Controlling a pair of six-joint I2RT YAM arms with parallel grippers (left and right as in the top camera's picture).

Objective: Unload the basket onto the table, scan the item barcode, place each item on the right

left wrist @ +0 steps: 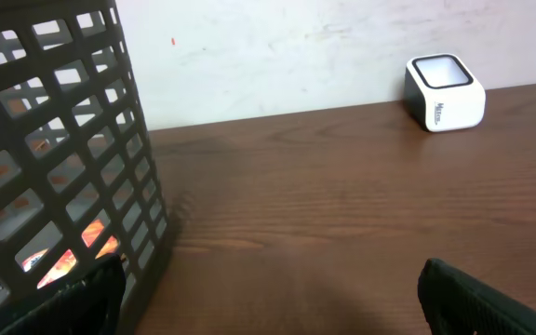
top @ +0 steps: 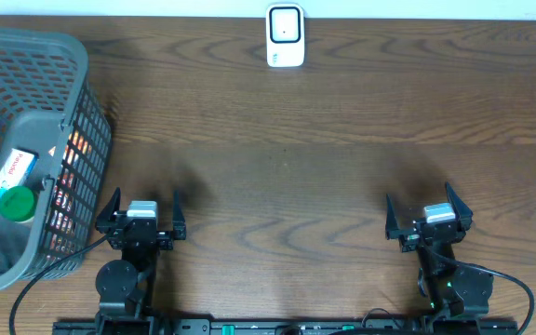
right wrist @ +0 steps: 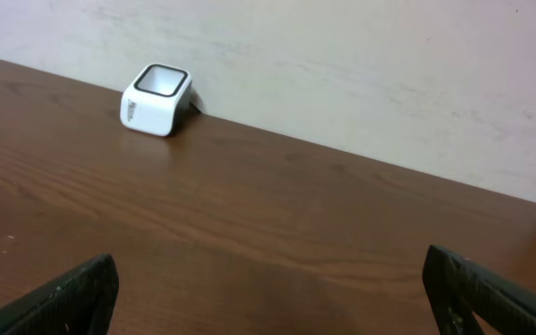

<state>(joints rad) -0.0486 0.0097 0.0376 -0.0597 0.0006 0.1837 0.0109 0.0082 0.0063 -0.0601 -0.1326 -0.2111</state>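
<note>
A dark grey mesh basket (top: 73, 56) fills the upper left of the overhead frame, standing on a brown wooden table (top: 287, 140). Inside it, toward the lower part of the frame, lies a white box (top: 12, 172) with a red-printed label, beside a container with a round green cap (top: 17, 204). Both rest in the basket with neither arm touching them. Orange-red packaging (top: 68, 177) glows through the holes in the basket's right wall, and the left wrist camera picks it up low in that wall too; what it is cannot be made out.

Just right of the basket, at the lower left of the frame, the left gripper (top: 146, 195) sits above the bare wood with its jaws spread wide and nothing between them.

At the top centre, against the table's far edge, stands a small white barcode scanner (top: 285, 35) with a dark-rimmed window, well apart from both arms and from the basket.

At the lower right, the right gripper (top: 419, 200) has its jaws equally wide and empty; its wrist camera shows both dark fingertips (right wrist: 63, 298) at the bottom corners with open table between them.
</note>
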